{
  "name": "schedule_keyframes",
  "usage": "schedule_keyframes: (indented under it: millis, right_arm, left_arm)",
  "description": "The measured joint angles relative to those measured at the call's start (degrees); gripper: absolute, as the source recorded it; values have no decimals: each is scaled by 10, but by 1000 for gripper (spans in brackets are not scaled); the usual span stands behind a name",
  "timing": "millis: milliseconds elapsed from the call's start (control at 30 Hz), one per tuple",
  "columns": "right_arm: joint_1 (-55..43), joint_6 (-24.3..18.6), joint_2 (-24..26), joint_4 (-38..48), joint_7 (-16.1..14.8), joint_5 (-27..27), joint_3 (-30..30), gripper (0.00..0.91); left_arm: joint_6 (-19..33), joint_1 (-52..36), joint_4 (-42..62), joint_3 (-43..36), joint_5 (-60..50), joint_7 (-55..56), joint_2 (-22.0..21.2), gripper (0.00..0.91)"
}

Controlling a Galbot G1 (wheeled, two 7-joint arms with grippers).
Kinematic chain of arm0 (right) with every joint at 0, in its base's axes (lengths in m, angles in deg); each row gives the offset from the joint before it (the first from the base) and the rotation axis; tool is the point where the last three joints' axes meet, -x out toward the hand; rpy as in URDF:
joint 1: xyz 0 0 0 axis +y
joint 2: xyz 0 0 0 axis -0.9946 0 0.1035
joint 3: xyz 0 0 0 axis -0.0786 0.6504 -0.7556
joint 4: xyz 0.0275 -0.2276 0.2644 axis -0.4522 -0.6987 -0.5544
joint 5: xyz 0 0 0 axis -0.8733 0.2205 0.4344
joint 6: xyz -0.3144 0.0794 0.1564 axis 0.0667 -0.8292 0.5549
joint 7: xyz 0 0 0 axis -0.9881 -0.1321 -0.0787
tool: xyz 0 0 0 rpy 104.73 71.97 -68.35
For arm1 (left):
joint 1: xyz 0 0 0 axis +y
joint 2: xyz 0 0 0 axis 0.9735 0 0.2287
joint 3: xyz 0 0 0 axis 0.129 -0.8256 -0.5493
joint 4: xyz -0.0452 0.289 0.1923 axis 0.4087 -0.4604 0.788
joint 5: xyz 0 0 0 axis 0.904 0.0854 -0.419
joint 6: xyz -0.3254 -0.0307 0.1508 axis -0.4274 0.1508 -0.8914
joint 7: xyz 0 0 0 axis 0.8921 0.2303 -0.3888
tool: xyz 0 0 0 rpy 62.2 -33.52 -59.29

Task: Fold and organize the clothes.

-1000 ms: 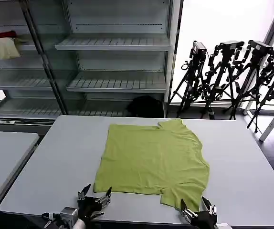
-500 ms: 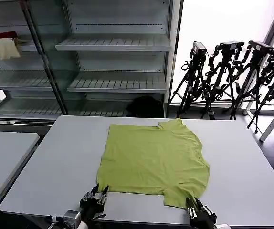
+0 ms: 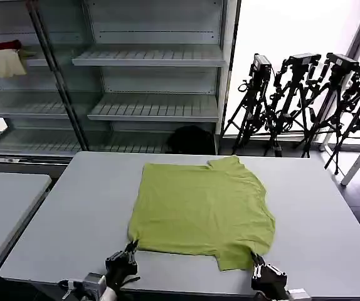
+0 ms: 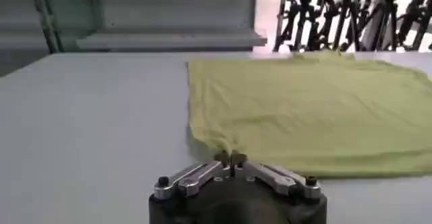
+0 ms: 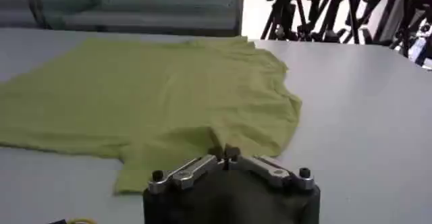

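The lime-green T-shirt [image 3: 202, 210] lies flat and spread on the grey table [image 3: 330, 213], roughly central, its plain face up and one sleeve reaching toward the near edge on the robot's right. The left gripper [image 3: 132, 245] sits at the near left corner of the shirt; in the left wrist view its fingers [image 4: 221, 157] are brought together and pinch the fabric, which puckers upward at the tips. The right gripper [image 3: 255, 258] sits at the near right sleeve hem; in the right wrist view its fingers [image 5: 231, 153] are likewise closed on a raised fold of cloth. Both grippers are close to the table's near edge, with little bare surface between them and that edge. Bare table surrounds the shirt on the left, right and far sides, with wider margins to the left and right than at the back. A second grey table [image 3: 4, 207] stands to the robot's left, apart from the work table by a narrow gap. Behind the table stands a metal shelving unit [image 3: 148, 81] with slatted shelves; a red cloth [image 3: 1, 46] and a pale cream cloth [image 3: 7, 63] rest on an upper left shelf. A dark object [image 3: 191, 139] lies on the floor below the shelves. A row of black tripods [image 3: 312, 100] stands to the right rear against a bright window.
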State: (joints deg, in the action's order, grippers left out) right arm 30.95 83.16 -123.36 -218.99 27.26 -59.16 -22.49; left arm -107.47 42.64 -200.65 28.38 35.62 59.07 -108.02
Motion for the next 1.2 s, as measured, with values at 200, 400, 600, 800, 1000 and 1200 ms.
schedule_keyframes:
  millis: [200, 400, 600, 800, 1000, 1200]
  right_arm:
    - [-69, 13, -15, 25, -6, -2, 1, 0]
    - [-141, 21, -28, 69, -14, -7, 6, 0]
    - [-204, 26, -35, 120, -21, -18, 16, 0]
    - [-258, 28, -45, 172, -26, -28, 30, 0]
    - [-303, 29, -58, 220, -29, -47, 38, 907]
    - [-336, 25, -68, 253, -24, -64, 35, 907]
  left_arm:
    - [-26, -57, 3, 3, 27, 10, -4, 0]
    - [-45, -121, 30, -6, 37, 21, -12, 0]
    - [-56, -173, 68, -21, 36, 25, -22, 0]
    - [-62, -209, 105, -30, 32, 26, -30, 0]
    - [-65, -231, 139, -32, 25, 27, -33, 907]
    - [-65, -239, 157, -37, 11, 20, -38, 907]
